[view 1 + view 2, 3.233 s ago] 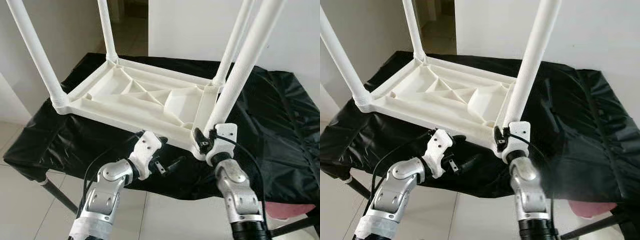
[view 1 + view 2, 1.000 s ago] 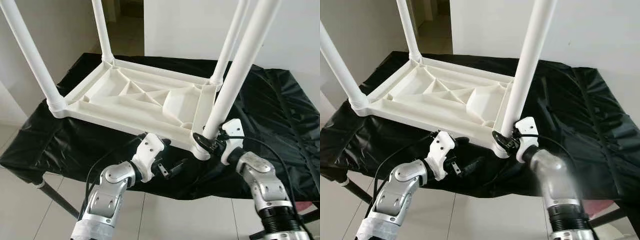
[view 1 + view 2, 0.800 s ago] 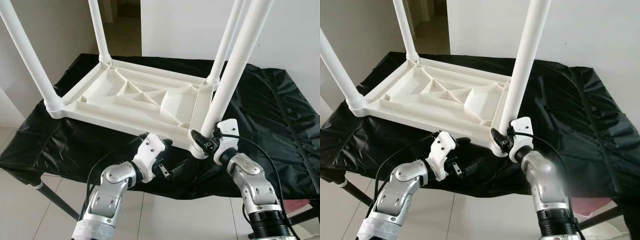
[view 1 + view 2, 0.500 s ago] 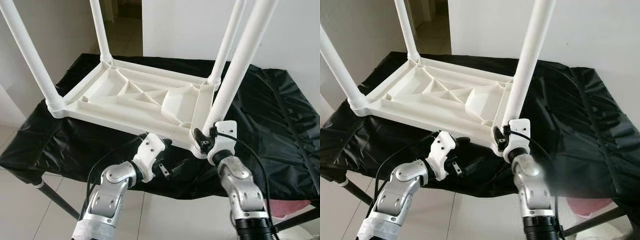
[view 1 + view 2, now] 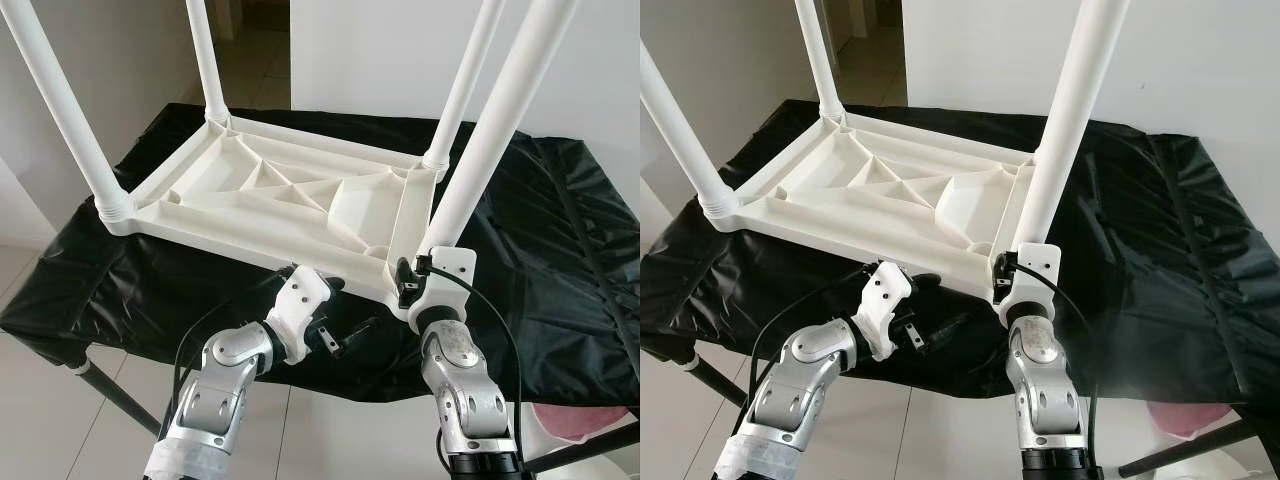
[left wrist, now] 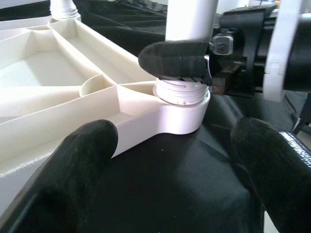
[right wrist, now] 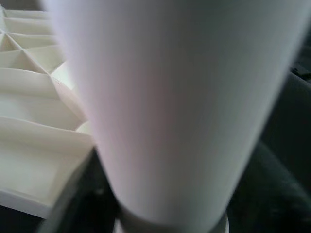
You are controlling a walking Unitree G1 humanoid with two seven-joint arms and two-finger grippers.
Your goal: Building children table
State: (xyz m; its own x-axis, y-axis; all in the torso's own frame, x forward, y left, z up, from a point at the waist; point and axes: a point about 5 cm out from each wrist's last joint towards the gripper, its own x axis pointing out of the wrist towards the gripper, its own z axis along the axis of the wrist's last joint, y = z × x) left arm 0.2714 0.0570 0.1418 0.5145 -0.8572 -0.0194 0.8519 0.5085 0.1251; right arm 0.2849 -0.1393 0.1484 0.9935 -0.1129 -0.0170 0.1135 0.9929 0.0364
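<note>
Black plastic sheet point(image 5: 560, 260) covers the work surface, white wall behind, pale tiled floor below; no readable text or branding anywhere.

Right gripper point(image 5: 412, 283): clamped around the base of the near right leg point(image 5: 480, 150), right where the leg meets its corner socket point(image 6: 182, 109). In the left wrist view one black finger point(image 6: 177, 60) wraps across the front of the leg just above the threaded collar. The right wrist view is mostly white leg at close range, blurred. Right forearm comes straight up from below the sheet's front edge, wrist roughly horizontal, white wrist housing against the socket.

Left gripper point(image 5: 345, 335): fingers spread apart, holding nothing. It sits low, in front of the tabletop's near long edge, above the sheet's front edge, pointing toward the right gripper's corner. The left wrist view looks between its two black fingertips point(image 6: 82, 155) at that corner. Left elbow bent, forearm angled up and inward from the lower left.

Children's table point(image 5: 290, 200): white plastic, upside down on the sheet, ribbed underside facing up. Four white legs stand up from the corners: near left leg point(image 5: 65, 110), far left leg point(image 5: 205, 60), far right leg point(image 5: 465, 80), plus the gripped one. All four run out of the top of the eye views.
</note>
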